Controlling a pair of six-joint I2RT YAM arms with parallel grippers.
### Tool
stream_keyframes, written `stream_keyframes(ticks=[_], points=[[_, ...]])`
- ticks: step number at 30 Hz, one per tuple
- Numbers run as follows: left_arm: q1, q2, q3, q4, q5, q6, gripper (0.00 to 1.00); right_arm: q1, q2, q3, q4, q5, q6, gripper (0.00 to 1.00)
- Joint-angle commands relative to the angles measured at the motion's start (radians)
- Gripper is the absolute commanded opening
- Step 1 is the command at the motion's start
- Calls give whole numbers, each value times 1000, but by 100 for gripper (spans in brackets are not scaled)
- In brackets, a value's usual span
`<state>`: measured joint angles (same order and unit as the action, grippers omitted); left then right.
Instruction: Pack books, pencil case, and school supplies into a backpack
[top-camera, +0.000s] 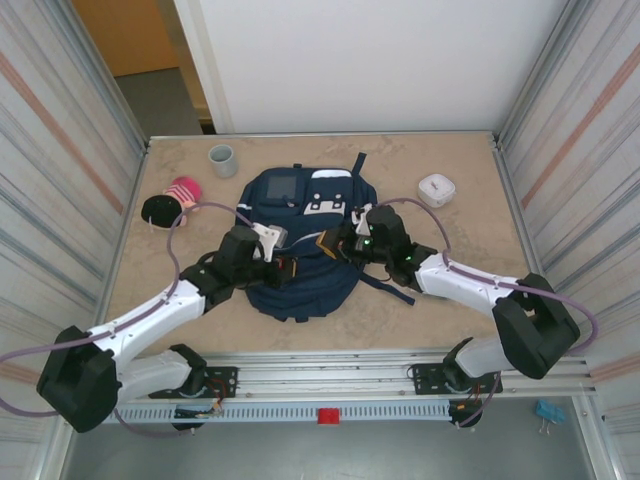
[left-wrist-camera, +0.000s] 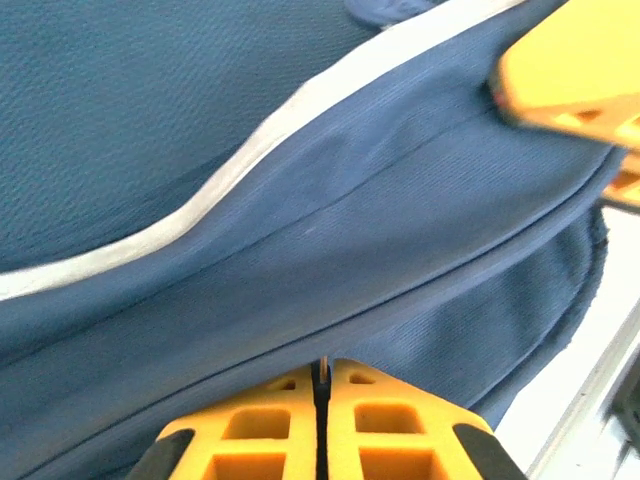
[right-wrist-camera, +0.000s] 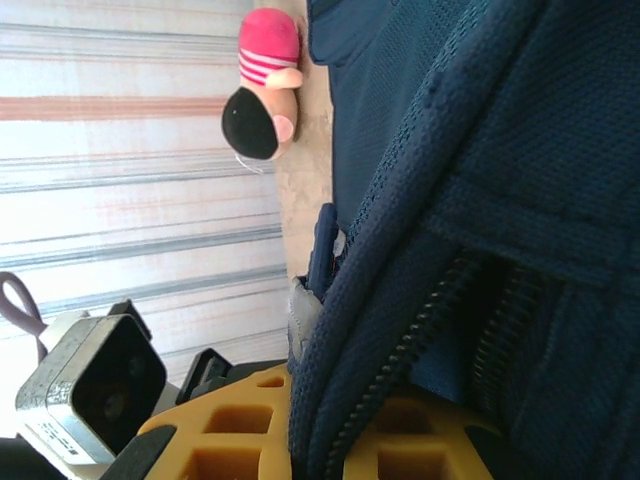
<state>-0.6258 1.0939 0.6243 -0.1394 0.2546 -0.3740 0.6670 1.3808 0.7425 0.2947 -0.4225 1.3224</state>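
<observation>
Navy backpack (top-camera: 305, 290) flat at ctr of desk (top-camera: 440, 300), end w/ white patches toward far wall, one strap out to the right.

Left tool (top-camera: 290, 268) down on near-left part of backpack; right tool (top-camera: 328, 243) on its middle, just beside the left one, tips facing each other.

Left wrist cam: left tool (left-wrist-camera: 322, 372) closed, yellow fingers (left-wrist-camera: 400, 430) pressed flat together right at a navy fabric fold below the white stripe. Thin sliver in the seam between them, can't tell what or whether pinched. Tip of right tool (left-wrist-camera: 570, 70) at upper right of same view, close to the fabric.

Right wrist cam: right tool (right-wrist-camera: 320, 420) clamped on backpack (right-wrist-camera: 520, 200) fabric edge beside parted zipper teeth, cloth running down between its fingers (right-wrist-camera: 230, 440).

Elsewhere on desk, well apart from both tools: grey cup (top-camera: 221, 158) far left, pink-and-black plush (top-camera: 170, 203) near left wall, small white box (top-camera: 437, 189) far right.
</observation>
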Motion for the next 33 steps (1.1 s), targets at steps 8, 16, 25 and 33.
stream_keyframes(ticks=[8, 16, 25, 33], points=[[113, -235, -132, -61, -49, -46, 0, -202, -112, 34, -98, -171, -108, 0], [110, -192, -121, 172, 161, -58, 0, -78, -89, 2, 5, -38, 14, 45], [77, -181, -101, 209, 181, -46, 0, 59, 28, 14, 144, 88, 103, 48], [65, -185, -78, 97, 67, -43, 0, 63, 78, 31, 142, 95, 70, 5]])
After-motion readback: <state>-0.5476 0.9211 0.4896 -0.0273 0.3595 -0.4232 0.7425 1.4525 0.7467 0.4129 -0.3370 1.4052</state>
